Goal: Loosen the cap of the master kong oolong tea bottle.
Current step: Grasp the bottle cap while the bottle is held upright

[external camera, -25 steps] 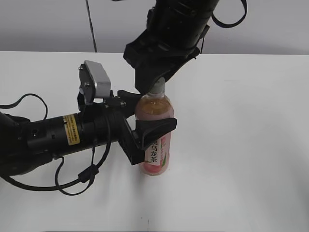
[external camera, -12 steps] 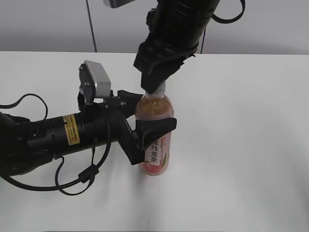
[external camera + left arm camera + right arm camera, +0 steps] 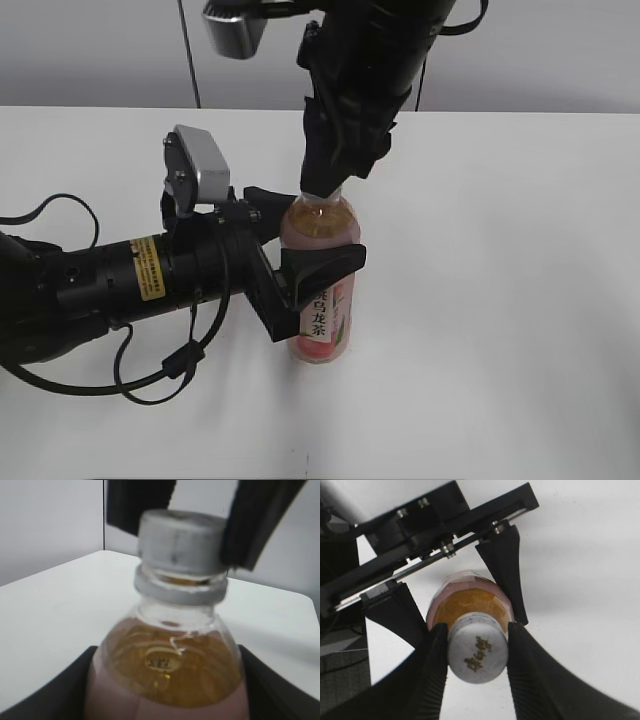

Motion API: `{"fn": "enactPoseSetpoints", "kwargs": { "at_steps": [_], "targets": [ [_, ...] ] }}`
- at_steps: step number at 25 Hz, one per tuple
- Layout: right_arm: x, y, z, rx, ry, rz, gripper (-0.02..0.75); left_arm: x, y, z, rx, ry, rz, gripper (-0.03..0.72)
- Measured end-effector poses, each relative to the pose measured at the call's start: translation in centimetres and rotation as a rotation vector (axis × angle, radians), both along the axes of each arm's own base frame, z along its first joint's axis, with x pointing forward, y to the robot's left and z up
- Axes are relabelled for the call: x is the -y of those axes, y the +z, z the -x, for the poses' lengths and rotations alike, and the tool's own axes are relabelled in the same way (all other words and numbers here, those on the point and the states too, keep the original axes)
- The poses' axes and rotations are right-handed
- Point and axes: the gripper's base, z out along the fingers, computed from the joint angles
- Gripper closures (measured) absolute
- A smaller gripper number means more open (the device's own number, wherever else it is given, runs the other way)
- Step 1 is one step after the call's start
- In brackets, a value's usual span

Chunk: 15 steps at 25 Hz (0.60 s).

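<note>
The master kong oolong tea bottle [image 3: 322, 300] stands upright on the white table, with amber tea and a pink label. My left gripper [image 3: 305, 262] is shut on its body from the left, and its black fingers [image 3: 502, 565] press both sides. My right gripper [image 3: 322, 190] comes down from above and is shut on the cap [image 3: 477, 652], a white cap with a small dark mark on top. Its fingers [image 3: 427, 675] touch the cap's two sides. In the left wrist view the cap [image 3: 181, 542] sits between those dark fingers [image 3: 260, 520], above the bottle's shoulder [image 3: 167, 670]. In the exterior view the right gripper hides the cap.
The white table [image 3: 500, 300] stretches to the right of the bottle. My left arm lies across the table's left half, with a loose black cable [image 3: 150, 375] beside it. A grey wall runs behind the table.
My right gripper has turned about the cap's upright axis while staying on it, and its wrist camera has swung into view at the top left. The bottle and left gripper have not moved.
</note>
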Motion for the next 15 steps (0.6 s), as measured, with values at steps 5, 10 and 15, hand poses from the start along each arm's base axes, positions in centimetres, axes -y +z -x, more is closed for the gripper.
{"fn": "enactPoseSetpoints", "kwargs": {
  "at_steps": [5, 10, 15],
  "targets": [
    [-0.01, 0.00, 0.00, 0.082, 0.231, 0.025, 0.461, 0.00, 0.00, 0.00, 0.000, 0.000, 0.000, 0.224],
    [-0.01, 0.00, 0.01, 0.158, 0.445, 0.048, 0.461, 0.00, 0.00, 0.00, 0.000, 0.000, 0.000, 0.224],
    [0.00, 0.00, 0.02, 0.221, 0.626, 0.068, 0.461, 0.00, 0.00, 0.00, 0.000, 0.000, 0.000, 0.224]
  ]
}}
